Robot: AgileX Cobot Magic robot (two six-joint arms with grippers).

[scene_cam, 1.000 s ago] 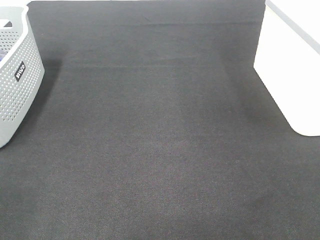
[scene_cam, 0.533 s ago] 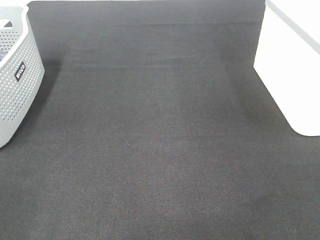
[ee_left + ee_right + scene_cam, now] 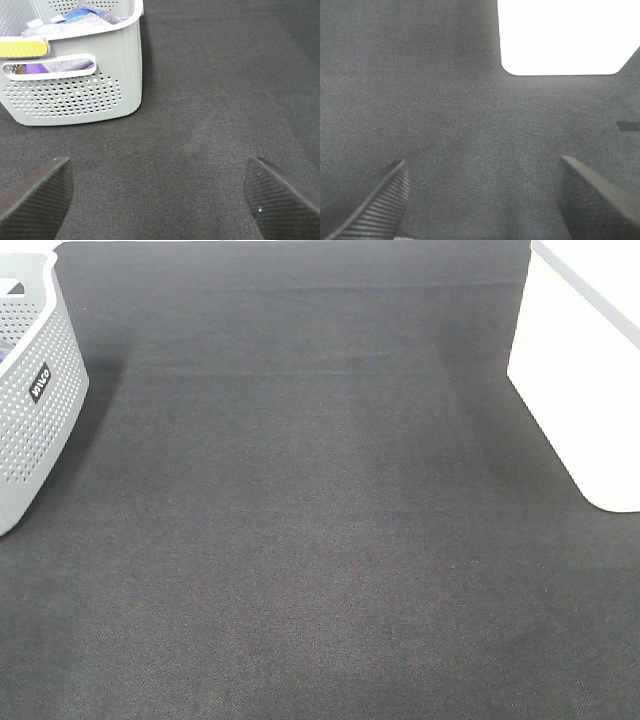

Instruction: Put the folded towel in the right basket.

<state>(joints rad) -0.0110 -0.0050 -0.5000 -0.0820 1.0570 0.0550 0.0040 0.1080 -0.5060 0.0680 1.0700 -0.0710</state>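
The right basket (image 3: 590,390) is plain white and stands at the table's right edge; it also shows in the right wrist view (image 3: 565,35). No folded towel lies on the black cloth. The grey perforated left basket (image 3: 35,420) holds bunched purple, blue and grey cloths (image 3: 60,65); I cannot tell whether one of them is folded. My left gripper (image 3: 160,200) is open and empty, well above the cloth just in front of the grey basket (image 3: 75,95). My right gripper (image 3: 482,200) is open and empty, a little short of the white basket. Neither gripper shows in the exterior high view.
A black cloth (image 3: 320,520) covers the whole table between the two baskets. A yellow-green strip (image 3: 22,47) sits on the grey basket's rim. A small dark mark (image 3: 627,126) lies on the cloth near the white basket.
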